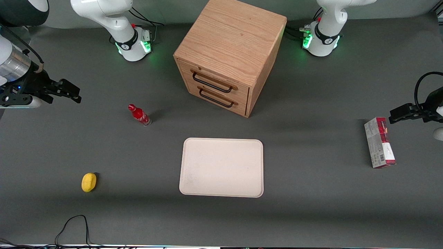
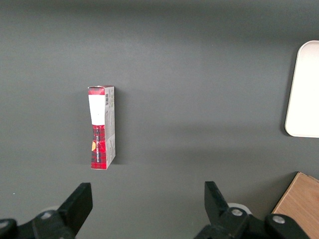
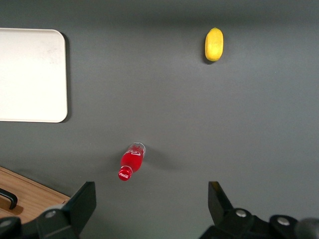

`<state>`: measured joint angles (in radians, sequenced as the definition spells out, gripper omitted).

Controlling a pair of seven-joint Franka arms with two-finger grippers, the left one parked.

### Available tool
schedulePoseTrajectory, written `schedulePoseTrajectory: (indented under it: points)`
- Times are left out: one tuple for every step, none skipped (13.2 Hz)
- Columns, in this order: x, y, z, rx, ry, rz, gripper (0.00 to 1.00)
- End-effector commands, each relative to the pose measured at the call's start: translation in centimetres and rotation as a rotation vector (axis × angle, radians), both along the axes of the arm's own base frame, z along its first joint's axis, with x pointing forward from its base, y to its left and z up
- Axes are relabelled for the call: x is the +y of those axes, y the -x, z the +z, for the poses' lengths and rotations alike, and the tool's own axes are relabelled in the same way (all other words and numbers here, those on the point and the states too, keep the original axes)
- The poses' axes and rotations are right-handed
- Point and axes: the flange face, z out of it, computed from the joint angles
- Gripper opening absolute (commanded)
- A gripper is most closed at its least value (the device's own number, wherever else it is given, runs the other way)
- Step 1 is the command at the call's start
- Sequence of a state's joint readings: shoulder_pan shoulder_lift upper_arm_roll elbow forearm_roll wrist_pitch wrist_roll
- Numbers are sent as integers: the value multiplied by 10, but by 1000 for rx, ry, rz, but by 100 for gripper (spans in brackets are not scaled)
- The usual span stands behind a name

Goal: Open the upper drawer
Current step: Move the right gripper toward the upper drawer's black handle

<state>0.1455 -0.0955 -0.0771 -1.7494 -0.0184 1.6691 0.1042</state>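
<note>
The white tray lies flat on the dark grey table, and it is the thing closest to the front camera. A wide strip of bare table runs along the tray's near edge. The yellow lemon sits about as near as the tray but well apart from it, toward the working arm's end of the table. The red and grey box lies flat, well apart from the tray, toward the parked arm's end. Farther from the camera than the tray stands the small red bottle, upright, with open table all around it. The gripper hangs above the table, farther sideways from the tray than the bottle, out at the working arm's end. Its two fingers are spread wide apart and they hold nothing. Farther back than the tray stands the wooden cabinet, turned a bit so one corner points at the tray. The upper drawer is pushed in flush with the cabinet front, just above the lower drawer. Its black handle is free, and bare table lies between the cabinet front and the tray.
</note>
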Motion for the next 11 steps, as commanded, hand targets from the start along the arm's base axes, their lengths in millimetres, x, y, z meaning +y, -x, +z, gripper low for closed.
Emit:
schedulePoseTrajectory:
  points:
    - [1, -3, 1, 11, -9, -33, 100]
    - [1, -6, -2, 17, -8, -33, 100]
    - [3, -9, -4, 20, -10, -24, 100]
    - [9, -15, -5, 20, -8, -15, 100]
    - [24, -20, -8, 23, -7, 9, 100]
    - [50, -18, -7, 22, -21, 51, 100]
    - [72, -16, -5, 21, -41, 79, 100]
    - [99, -16, -7, 24, -47, 132, 100]
    - [128, -13, -8, 36, -47, 190, 100]
    - [155, -10, -8, 40, -52, 238, 100]
    - [187, -4, -5, 36, -58, 298, 100]
